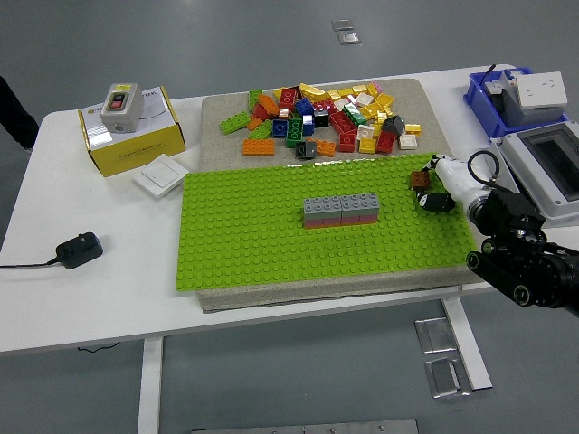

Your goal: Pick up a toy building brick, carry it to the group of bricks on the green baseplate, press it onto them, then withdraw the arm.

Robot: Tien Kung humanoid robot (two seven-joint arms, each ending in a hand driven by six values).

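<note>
White worktop [81, 298], green baseplate [271, 244].
A brown brick [421, 179] is held in the right robot hand [436, 185] at the baseplate's right edge; grey bricks [341, 211] are stacked mid-plate.

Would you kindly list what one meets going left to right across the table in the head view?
Black plug → yellow box → white switch plate → grey bricks on the green baseplate → right hand holding a brown brick → blue bin.

Probably a lab: grey floor with floor sockets [346, 32], a white table [54, 298] holding electrical boxes [547, 154]
</note>
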